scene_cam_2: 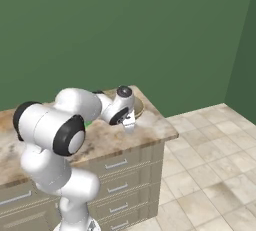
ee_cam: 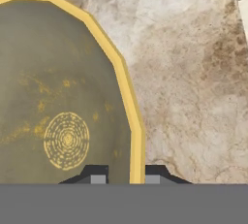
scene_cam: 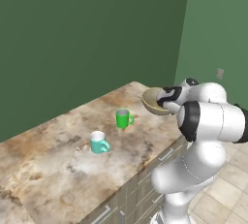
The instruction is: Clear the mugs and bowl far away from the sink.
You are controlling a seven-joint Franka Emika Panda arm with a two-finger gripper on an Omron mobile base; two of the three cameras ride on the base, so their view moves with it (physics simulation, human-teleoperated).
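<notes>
left base view: bowl [scene_cam: 154, 103] sits at the far right end of the marble counter [scene_cam: 58, 165], near the corner, with the gripper [scene_cam: 167, 103] pressed against its near rim. the hand comes in from above, at a tilt, which suits a rim pinch, not a scoop. green mug [scene_cam: 123, 119] stands upright mid-counter, well apart from the bowl; teal mug [scene_cam: 99, 142] stands upright nearer the camera, handle to the right. neither mug is touched. sink is not among the things seen on this stretch of counter, so the judgement is that this end serves as the clear-away zone.

right base view: the arm folds across the counter edge and hides most of the bowl [scene_cam_2: 137, 106]; a sliver of its rim shows behind the wrist. drawers [scene_cam_2: 117, 187] below the counter are shut. finger state cannot be read from this side.

hand view: the yellow rim of the bowl [ee_cam: 58, 121] runs straight down between the two fingertips [ee_cam: 98, 177], one inside the bowl, one outside over bare counter [ee_cam: 193, 72]. the gap is narrow and straddles the wall; whether the pads are actually clamping or just about to cannot be told.
</notes>
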